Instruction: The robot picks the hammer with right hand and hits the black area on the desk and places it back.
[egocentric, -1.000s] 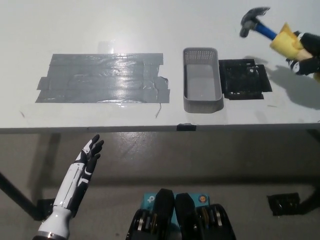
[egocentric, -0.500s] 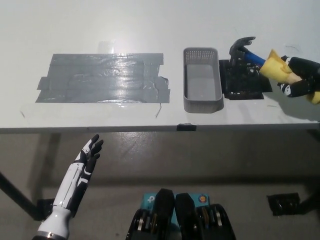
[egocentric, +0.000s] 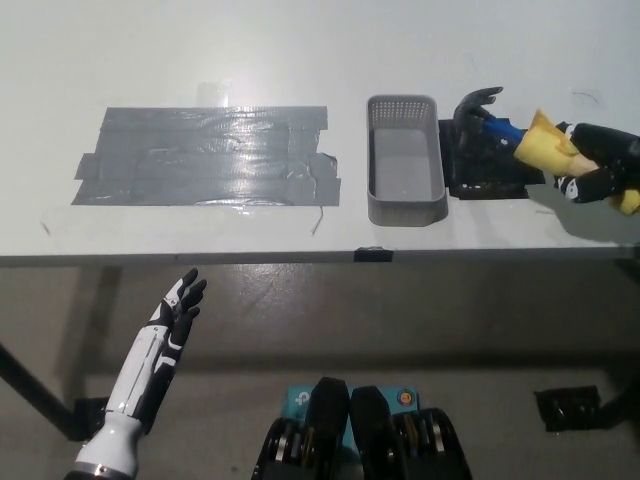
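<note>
You have a smooth white desk (egocentric: 300, 60) in front of you, its near edge running straight across the view with a small dark tab at the middle of that edge. On the left part of the desk lies a wide patch of grey tape (egocentric: 205, 155), built from overlapping glossy strips that wrinkle and catch the light, with ragged, stepped ends. Right of it stands a grey plastic basket (egocentric: 405, 160), a rounded rectangle with perforated walls. Just beside the basket on its right is the black area (egocentric: 485, 170), a flat matte square with a rough, uneven surface, part of it covered by the tool. The hammer (egocentric: 478, 112) has a dark metal head with a curved claw, a blue shaft and a yellow grip; its head sits low over the far left part of the black area, though you cannot tell whether it touches. The black right hand (egocentric: 598, 165) is wrapped around the yellow grip, hiding part of it, and the arm is cut off by the right border. The white left hand (egocentric: 180, 305) hangs below the desk edge at lower left, holding nothing, fingers straight and slightly spread. On the floor at lower right lies a small dark object (egocentric: 570, 408), too blurred to identify.
</note>
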